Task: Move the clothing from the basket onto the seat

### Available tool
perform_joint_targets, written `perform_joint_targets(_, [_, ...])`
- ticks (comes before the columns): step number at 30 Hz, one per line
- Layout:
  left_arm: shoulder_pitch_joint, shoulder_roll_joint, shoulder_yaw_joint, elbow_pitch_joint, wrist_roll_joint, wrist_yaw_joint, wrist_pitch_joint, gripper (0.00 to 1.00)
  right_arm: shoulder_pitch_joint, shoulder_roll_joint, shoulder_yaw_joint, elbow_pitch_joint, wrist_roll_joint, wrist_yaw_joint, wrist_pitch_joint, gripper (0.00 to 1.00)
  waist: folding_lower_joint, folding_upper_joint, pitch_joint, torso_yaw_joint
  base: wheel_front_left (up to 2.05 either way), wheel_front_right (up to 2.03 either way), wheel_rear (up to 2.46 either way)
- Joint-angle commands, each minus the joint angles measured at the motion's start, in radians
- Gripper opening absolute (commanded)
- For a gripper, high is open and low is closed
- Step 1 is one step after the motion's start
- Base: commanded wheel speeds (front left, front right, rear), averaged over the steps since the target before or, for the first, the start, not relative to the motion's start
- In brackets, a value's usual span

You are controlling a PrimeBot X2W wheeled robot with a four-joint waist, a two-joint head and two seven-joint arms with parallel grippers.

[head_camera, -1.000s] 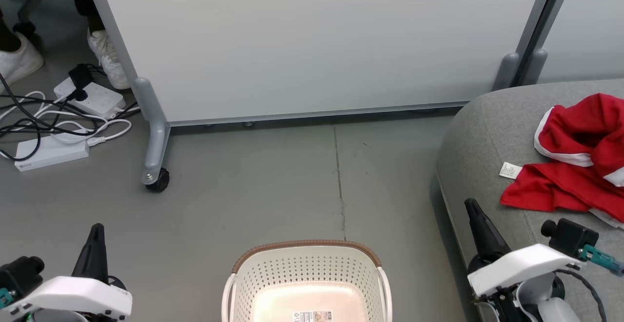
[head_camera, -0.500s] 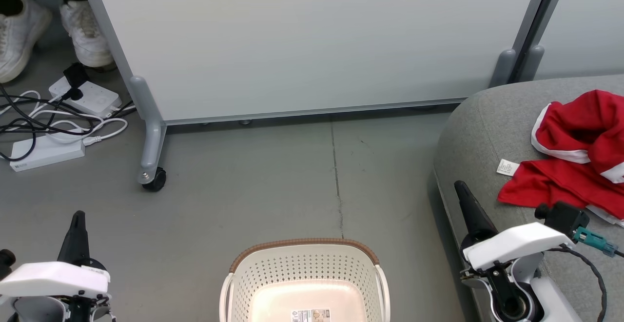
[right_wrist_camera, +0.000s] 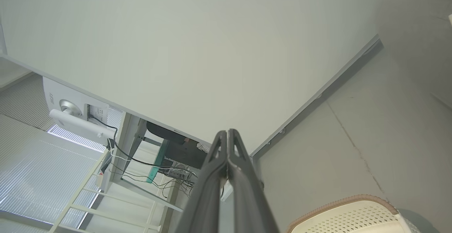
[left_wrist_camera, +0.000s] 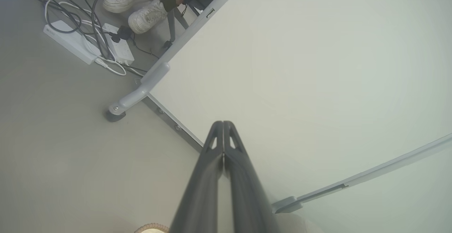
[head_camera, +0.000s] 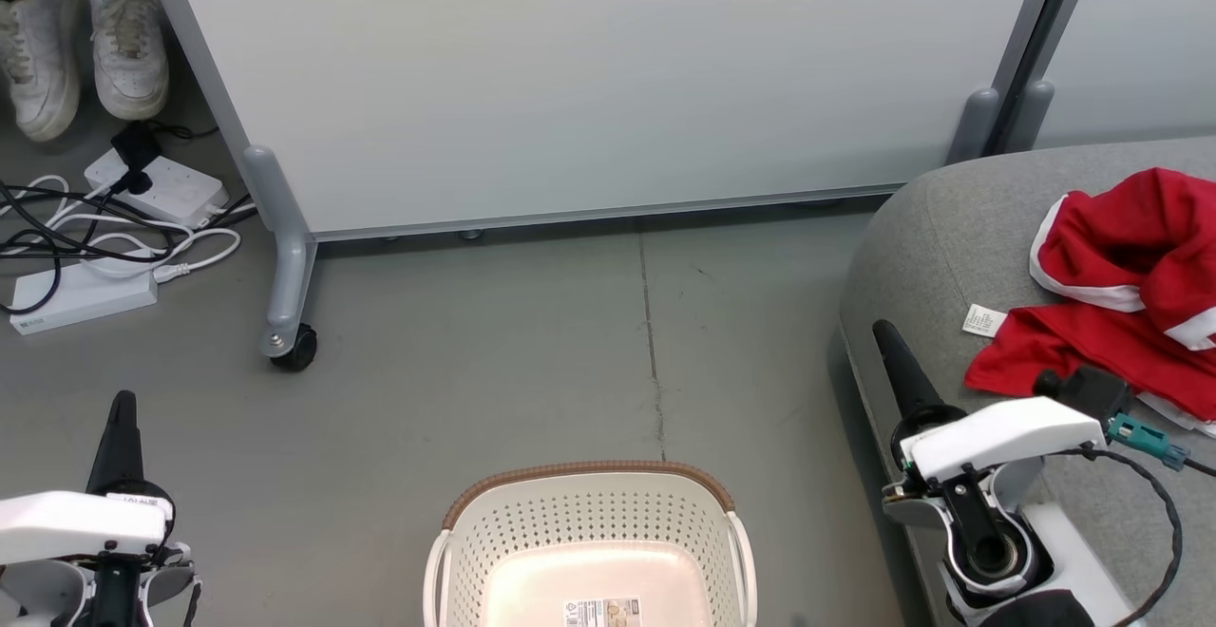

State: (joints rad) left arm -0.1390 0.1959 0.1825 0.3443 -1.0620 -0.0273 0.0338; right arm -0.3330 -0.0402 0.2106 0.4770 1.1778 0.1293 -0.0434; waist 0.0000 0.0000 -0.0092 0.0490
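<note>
Both grippers: closed tip to tip, holding nothing, low at either side of the basket [head_camera: 589, 468].
Left gripper [head_camera: 122, 401]: shifted further left over the floor [head_camera: 494, 361] within the last second, pointing toward the partition panel [head_camera: 589, 76].
Right gripper [head_camera: 883, 331]: pushed forward a little, at the left edge of the seat [head_camera: 936, 247], near the clothing [head_camera: 1130, 256] but apart from it.
Clothing: heaped on the seat, white tag [head_camera: 983, 320] alongside, lying as before.
Basket: bottom bare where visible, paper label [head_camera: 600, 611] exposed; near end cut off by the frame.
Whole head view: nudged slightly, so camera motion, not the things.
Person's shoes [head_camera: 85, 38]: drawn closer together behind the panel.
Meaning: transfer probably complete, with the arms seemingly settling to rest.
</note>
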Motion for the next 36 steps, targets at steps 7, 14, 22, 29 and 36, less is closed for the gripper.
perform_joint_targets(7, [-0.060, -0.004, 0.054, 0.015, -0.083, -0.024, 0.027, 0.00, -0.074, -0.008, 0.023, 0.036, 0.111, 0.002, -0.003, 0.00, 0.0000, 0.0000, 0.004, -0.005, 0.00, 0.00, 0.00])
perform_joint_targets(14, [-0.080, -0.014, 0.087, 0.033, -0.142, -0.036, 0.048, 0.00, -0.109, -0.009, 0.041, 0.068, 0.190, 0.002, -0.003, 0.00, 0.0000, 0.0000, 0.007, -0.009, 0.00, 0.00, 0.00])
perform_joint_targets(22, [-0.099, -0.023, 0.118, 0.049, -0.198, -0.047, 0.069, 0.00, -0.142, -0.010, 0.056, 0.098, 0.264, 0.002, -0.004, 0.00, 0.0000, 0.0000, 0.011, -0.014, 0.00, 0.00, 0.00])
perform_joint_targets(29, [-0.118, -0.031, 0.147, 0.064, -0.251, -0.058, 0.088, 0.00, -0.172, -0.011, 0.072, 0.125, 0.333, 0.002, -0.004, 0.00, 0.0000, 0.0000, 0.014, -0.018, 0.00, 0.00, 0.00])
perform_joint_targets(36, [-0.136, -0.038, 0.174, 0.078, -0.300, -0.069, 0.106, 0.00, -0.202, -0.011, 0.084, 0.151, 0.399, 0.002, -0.004, 0.00, 0.0000, 0.0000, 0.018, -0.023, 0.00, 0.00, 0.00])
